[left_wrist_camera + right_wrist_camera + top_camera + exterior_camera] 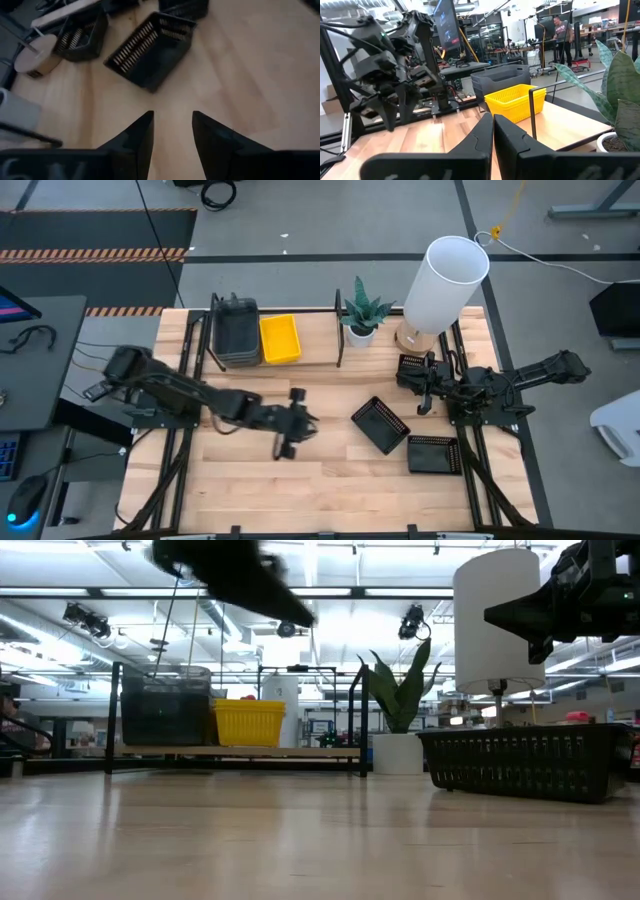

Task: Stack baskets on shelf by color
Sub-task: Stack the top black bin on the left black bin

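Observation:
Three black mesh baskets lie on the tabletop: one (380, 423) at the middle, one (433, 453) nearer the right front, one (412, 367) by the lamp base. The dark grey stack (235, 330) and the yellow stack (279, 338) stand on the shelf board (318, 340). My left gripper (305, 423) hovers open above the table, left of the middle mesh basket (150, 47), its fingers (172, 117) pointing at it. My right gripper (420, 388) is shut (493, 120) in the air near the mesh basket by the lamp base, facing the shelf.
A potted plant (362, 310) stands at the shelf's right end. A tall white lamp (445, 280) rises at the far right, with its round base (35, 57) beside one mesh basket. Bare tabletop (330, 480) lies toward the near edge. A person (563, 30) stands far behind.

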You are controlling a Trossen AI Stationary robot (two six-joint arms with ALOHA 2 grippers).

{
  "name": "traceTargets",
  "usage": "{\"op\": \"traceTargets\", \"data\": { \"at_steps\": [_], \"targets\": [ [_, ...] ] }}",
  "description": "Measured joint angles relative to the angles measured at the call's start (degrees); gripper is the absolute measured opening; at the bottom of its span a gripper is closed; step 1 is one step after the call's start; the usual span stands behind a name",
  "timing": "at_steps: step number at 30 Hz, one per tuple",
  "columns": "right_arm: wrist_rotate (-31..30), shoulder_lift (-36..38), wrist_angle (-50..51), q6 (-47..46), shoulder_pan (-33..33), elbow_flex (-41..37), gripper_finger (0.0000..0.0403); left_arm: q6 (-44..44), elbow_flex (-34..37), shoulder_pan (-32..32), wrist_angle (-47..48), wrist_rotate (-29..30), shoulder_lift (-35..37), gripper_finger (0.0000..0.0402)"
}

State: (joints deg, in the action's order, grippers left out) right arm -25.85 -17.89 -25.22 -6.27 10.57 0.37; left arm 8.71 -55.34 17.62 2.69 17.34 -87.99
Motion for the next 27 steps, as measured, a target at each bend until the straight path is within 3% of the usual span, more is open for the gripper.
{"op": "traceTargets", "data": {
  "at_steps": [9, 15, 20, 23, 27],
  "targets": [
    [0.0, 0.0, -0.52, 0.0, 0.02, 0.0, 0.0019, -11.07, 17.12, 6.24, -6.84, 6.13, 16.6, 0.0133],
    [-0.46, 0.0, -10.66, 3.35, -0.2, 0.01, 0.0019, -14.08, 24.26, 11.84, -11.78, 14.81, 26.46, 0.0121],
    [-0.53, 0.03, -20.34, 11.97, -1.01, 0.0, 0.0019, -15.3, 27.81, 14.98, -12.71, 19.19, 34.25, 0.0117],
    [-1.49, -0.05, -20.12, 14.4, -1.69, 0.6, 0.0019, -15.61, 29.83, 15.95, -12.64, 20.35, 38.98, 0.0117],
    [-6.0, -0.19, -13.02, 10.21, -1.92, 0.72, 0.0019, -14.78, 32.52, 16.13, -12.75, 23.44, 45.84, 0.0116]
  ]
}}
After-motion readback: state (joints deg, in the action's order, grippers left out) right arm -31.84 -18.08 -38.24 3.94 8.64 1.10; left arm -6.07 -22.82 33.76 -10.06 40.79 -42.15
